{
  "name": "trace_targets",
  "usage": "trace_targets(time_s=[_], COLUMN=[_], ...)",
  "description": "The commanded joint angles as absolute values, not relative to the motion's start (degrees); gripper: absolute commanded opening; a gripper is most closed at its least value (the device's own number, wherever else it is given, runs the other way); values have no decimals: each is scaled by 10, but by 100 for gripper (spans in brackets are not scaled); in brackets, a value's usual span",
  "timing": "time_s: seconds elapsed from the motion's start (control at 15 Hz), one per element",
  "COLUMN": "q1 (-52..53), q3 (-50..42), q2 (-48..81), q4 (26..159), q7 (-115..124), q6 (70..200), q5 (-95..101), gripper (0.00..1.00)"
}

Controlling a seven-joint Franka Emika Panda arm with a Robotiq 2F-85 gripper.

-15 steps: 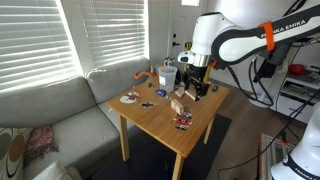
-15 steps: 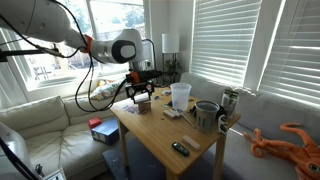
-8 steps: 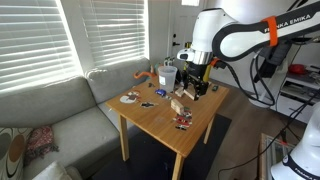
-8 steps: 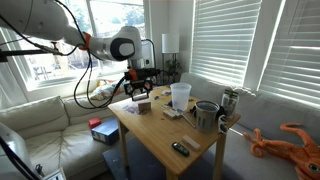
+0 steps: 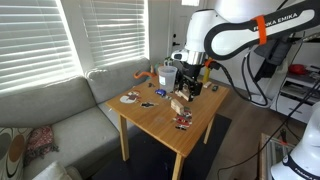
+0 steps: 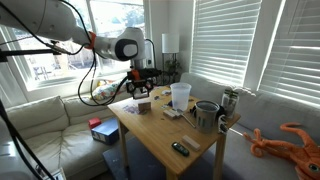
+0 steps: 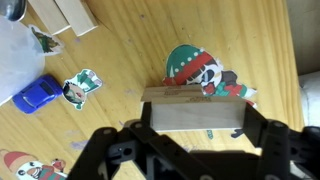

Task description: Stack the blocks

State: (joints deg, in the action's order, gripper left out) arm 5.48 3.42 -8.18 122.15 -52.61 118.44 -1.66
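My gripper [image 7: 195,135] is shut on a pale tan wooden block [image 7: 195,112] and holds it above the wooden table. In the wrist view two more tan blocks [image 7: 65,12] lie side by side at the top left edge. In both exterior views the gripper [image 5: 191,86] [image 6: 140,90] hangs just above the table, close to the blocks resting there [image 5: 180,103] [image 6: 143,106]. The held block can be made out between the fingers in the first exterior view.
A white cup [image 5: 166,74] [image 6: 180,95] and a metal pot [image 6: 206,115] stand on the table [image 5: 160,125]. A dark oblong object [image 5: 130,98] and a small red-and-dark object [image 5: 183,122] [image 6: 180,148] lie there too. Stickers and a blue toy car [image 7: 38,95] lie below the wrist. A sofa [image 5: 60,110] flanks the table.
The arm has shifted slightly sideways over the table toward the resting blocks, still holding the block. Nothing on the table has moved.
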Motion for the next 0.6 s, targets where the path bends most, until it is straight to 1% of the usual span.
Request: trace_targets(time_s=[0.0,0.53], q1=[59,57], q3=[32,45], q2=[-49,-11], q4=[1188,1159], q7=[-529,-518], q6=[1169,1168], q5=[-20,-13], gripper=[59,59])
